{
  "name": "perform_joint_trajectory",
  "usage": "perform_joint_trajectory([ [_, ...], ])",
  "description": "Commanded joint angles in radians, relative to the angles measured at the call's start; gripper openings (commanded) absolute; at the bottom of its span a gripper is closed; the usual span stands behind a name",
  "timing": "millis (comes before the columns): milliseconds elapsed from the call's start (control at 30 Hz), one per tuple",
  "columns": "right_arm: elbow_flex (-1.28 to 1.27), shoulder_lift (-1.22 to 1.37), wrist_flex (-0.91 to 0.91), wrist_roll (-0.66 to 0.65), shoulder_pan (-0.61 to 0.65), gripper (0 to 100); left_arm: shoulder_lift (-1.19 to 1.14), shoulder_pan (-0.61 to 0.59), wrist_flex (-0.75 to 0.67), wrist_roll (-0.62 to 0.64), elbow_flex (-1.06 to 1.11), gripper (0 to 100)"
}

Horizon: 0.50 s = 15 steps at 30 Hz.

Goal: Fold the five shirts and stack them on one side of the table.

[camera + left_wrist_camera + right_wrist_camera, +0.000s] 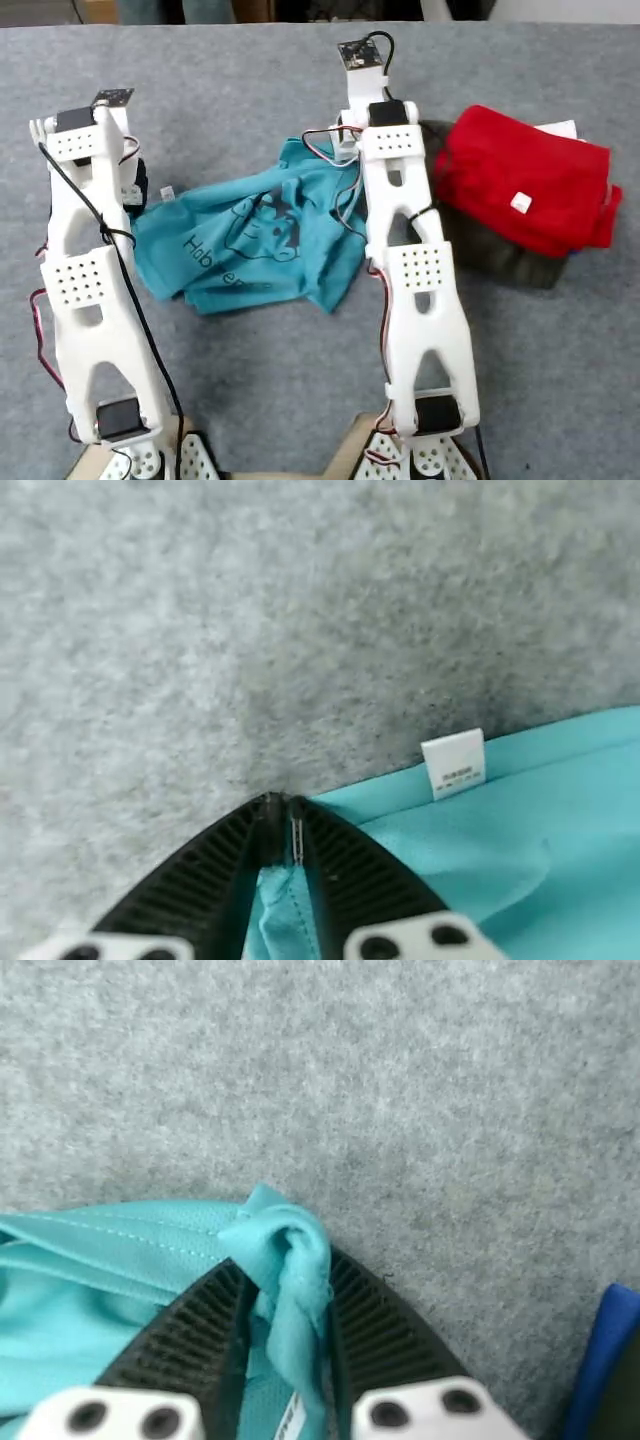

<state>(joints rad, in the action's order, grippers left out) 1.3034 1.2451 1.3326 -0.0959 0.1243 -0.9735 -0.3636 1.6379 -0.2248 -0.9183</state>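
Pinching the crumpled teal shirt (250, 240) on the tabletop (250, 80) beside the folded pile (520, 180), my left fingers (215, 875) and right fingers (385, 1340) both closed tight on its edge, I think I must next stretch it flat for folding.

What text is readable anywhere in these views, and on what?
Chest print on the teal shirt: dark lettering beside a drawing, creased and partly folded under; not readable whole.
White hem tag on that shirt: print too blurred to read.
Small white tag on the red shirt: too small to read.
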Motion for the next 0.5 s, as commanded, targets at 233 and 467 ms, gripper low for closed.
perform_joint_trajectory([
  [233,0.323,-0.016,0.003,0.129,-0.011,36.4,0.037,-0.257,0.034,0.110,-0.275,3],
  [467,0.366,-0.042,0.133,0.124,0.092,37.4,-0.034,-0.254,-0.057,0.120,-0.237,3],
])
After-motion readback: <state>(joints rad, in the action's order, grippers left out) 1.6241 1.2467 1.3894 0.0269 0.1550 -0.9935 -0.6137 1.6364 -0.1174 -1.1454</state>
